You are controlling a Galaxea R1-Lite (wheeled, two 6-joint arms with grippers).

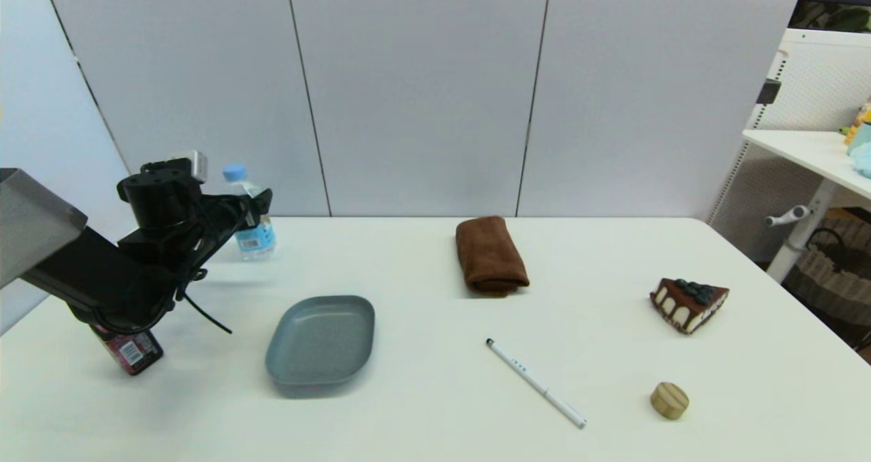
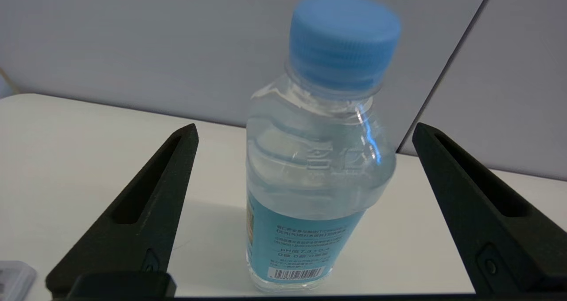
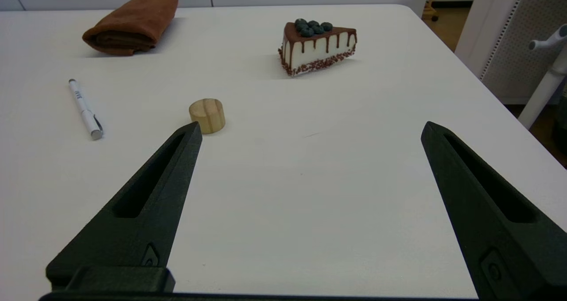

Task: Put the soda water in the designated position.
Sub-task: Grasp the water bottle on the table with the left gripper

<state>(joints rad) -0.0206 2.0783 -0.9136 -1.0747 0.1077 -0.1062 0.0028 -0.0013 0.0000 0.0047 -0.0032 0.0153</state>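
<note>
2 claws show, but only the left claw (image 2: 305, 132) is at work. It sits at the far left of the bench (image 1: 435, 407), spread wide, 1 finger (image 2: 146, 203) on each side of the soda bottle (image 2: 310, 159) w/ clear gaps both sides, so nothing is pinched yet. The bottle stands upright on the bench near the back wall, blue cap up, barcode facing the wrist cam. Arm comes in low and level, prob. so the fingers meet the bottle's body rather than the cap, where a squeeze would hold better.

Right claw (image 3: 310, 128) is idle over the near right part of the bench, also spread and holding nothing; ahead of it lie a wooden puck (image 3: 207, 115), a white pen (image 3: 85, 110), a cake slice (image 3: 316, 46) and a folded brown towel (image 3: 130, 24).

Under the left arm a dark red-labelled box (image 1: 133, 353) rests on the bench, partly hidden. A grey plate (image 1: 320, 339) lies between the bottle and the bench's near edge.

Judgement: this is the pre-grasp step; task barely begun. Next move likely needs the fingers to close evenly on the body. Clear plastic may flex, and an off-centre squeeze could tip the bottle. No mark shows the drop-off spot; plenty of bare bench is free around the middle.
</note>
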